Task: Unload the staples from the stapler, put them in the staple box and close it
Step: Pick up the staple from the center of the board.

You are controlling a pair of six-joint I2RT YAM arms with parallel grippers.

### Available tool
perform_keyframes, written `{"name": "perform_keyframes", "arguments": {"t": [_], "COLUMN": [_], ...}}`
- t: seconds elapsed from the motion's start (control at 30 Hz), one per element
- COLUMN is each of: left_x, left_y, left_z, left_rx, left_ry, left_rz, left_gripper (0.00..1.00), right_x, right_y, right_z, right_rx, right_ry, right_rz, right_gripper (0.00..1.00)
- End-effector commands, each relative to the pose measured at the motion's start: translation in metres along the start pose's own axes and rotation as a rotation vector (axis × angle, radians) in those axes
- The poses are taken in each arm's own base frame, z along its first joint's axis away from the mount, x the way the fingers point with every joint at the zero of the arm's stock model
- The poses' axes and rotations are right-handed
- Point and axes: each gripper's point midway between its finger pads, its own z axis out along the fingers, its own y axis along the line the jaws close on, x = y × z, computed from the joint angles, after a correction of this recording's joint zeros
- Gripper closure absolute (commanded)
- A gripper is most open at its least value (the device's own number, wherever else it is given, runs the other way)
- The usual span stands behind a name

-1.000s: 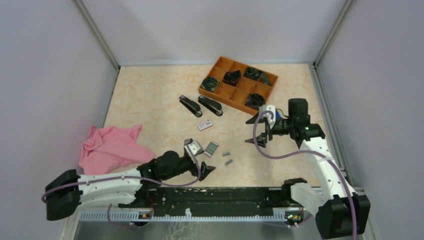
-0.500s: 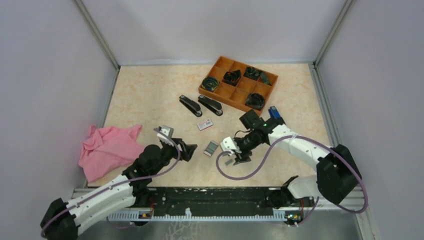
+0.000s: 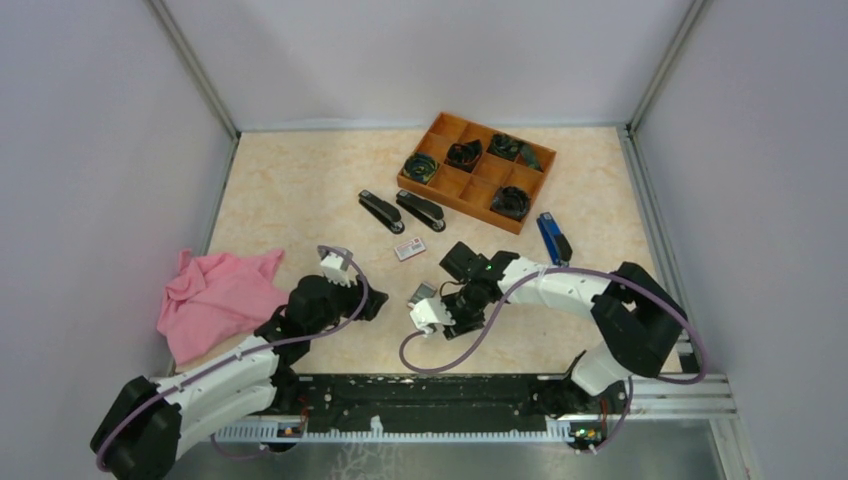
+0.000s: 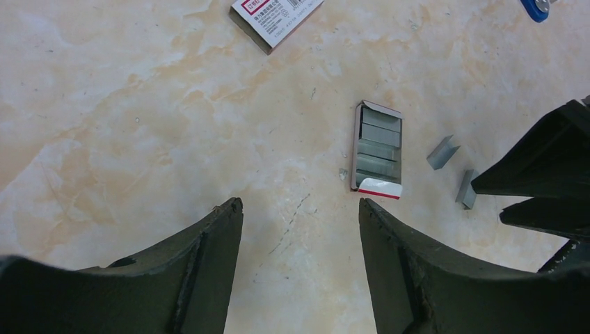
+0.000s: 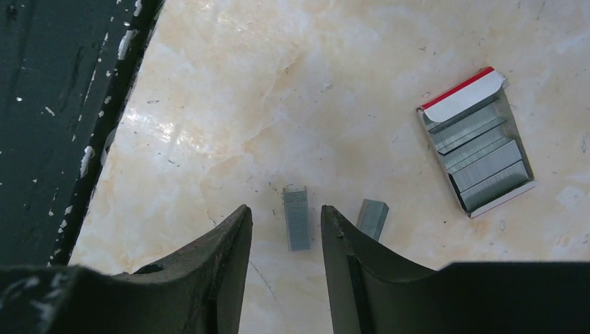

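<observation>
Two short grey strips of staples (image 5: 297, 217) (image 5: 373, 218) lie loose on the marble table, next to an open white-and-red box (image 5: 478, 141) holding more strips. My right gripper (image 5: 284, 209) hangs open just over the table, its tips either side of the near end of one strip and touching nothing. My left gripper (image 4: 300, 203) is open and empty, a little short of the open box (image 4: 378, 154), with both strips (image 4: 442, 152) (image 4: 467, 188) to its right. Two black staplers (image 3: 380, 211) (image 3: 421, 210) and a blue stapler (image 3: 553, 237) lie farther back.
A shut white-and-red box (image 3: 408, 248) lies between the black staplers and the grippers. An orange compartment tray (image 3: 460, 207) with dark items stands at the back. A pink cloth (image 3: 215, 298) is bunched at the left. The black base rail (image 5: 56, 104) runs along the near edge.
My right arm has swung from the back right down and left to the loose staples, its jaws narrowing. The left gripper has drawn back left and narrowed. The blue stapler now lies uncovered.
</observation>
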Motion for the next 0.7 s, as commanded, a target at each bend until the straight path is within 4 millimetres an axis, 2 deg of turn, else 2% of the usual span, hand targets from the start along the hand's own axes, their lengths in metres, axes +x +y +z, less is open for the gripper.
{"name": "perform_keyframes", "arguments": {"t": [0.0, 0.67], "left_x": [-0.011, 0.001], "left_y": [-0.011, -0.013], "left_z": [0.001, -0.002], "left_rx": [0.053, 0.077], "left_ry": [-0.032, 0.003], "left_rz": [-0.014, -0.029], "left_gripper": [0.32, 0.32], "right_x": [-0.008, 0.001], "right_y": [-0.025, -0.018], "right_z": [-0.002, 0.011], "right_rx": [0.075, 0.022], "right_ry": [0.037, 0.133], "right_rz": [-0.015, -0.021], "right_gripper": [0.59, 0.69]}}
